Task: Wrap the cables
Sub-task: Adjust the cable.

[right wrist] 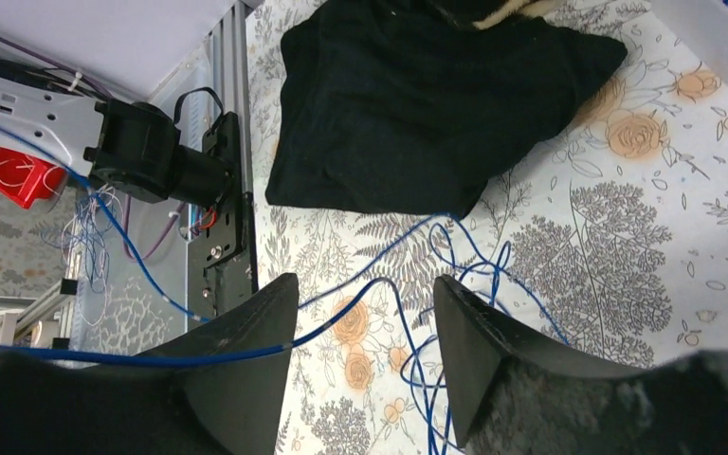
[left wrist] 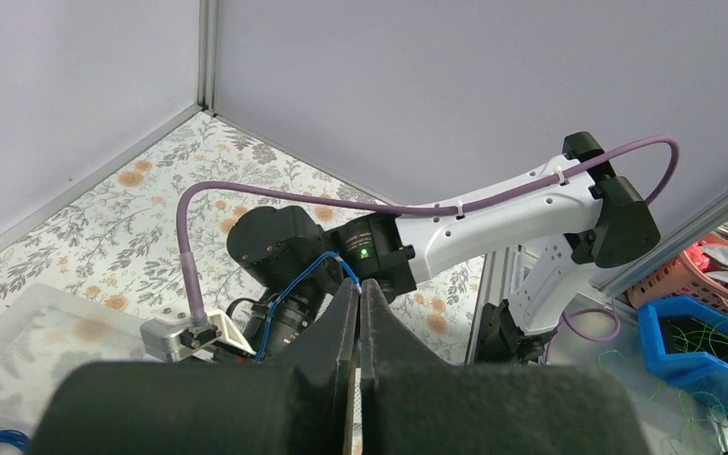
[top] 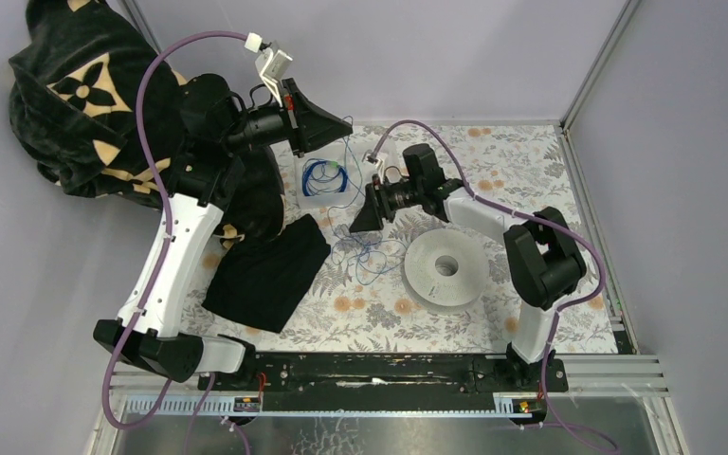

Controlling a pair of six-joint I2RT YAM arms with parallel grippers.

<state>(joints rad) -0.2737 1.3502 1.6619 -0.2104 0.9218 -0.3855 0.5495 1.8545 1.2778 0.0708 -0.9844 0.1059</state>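
Left hand (left wrist: 358, 282) is up high, fingers pressed together on a thin blue wire strand (left wrist: 296, 284) that loops off its tips. Below it sits a clear plastic tray (top: 303, 196) with a neat blue wire coil (top: 322, 176) inside. Right hand (right wrist: 365, 284) hangs low over the floral-patterned surface (top: 531, 180), fingers spread apart, one blue strand crossing its left finger into the gap. The loose tangle of thin blue wires (top: 372, 254) sprawls on the surface between the folded black cloth (top: 265, 270) and the white ring-shaped spool (top: 445, 268).
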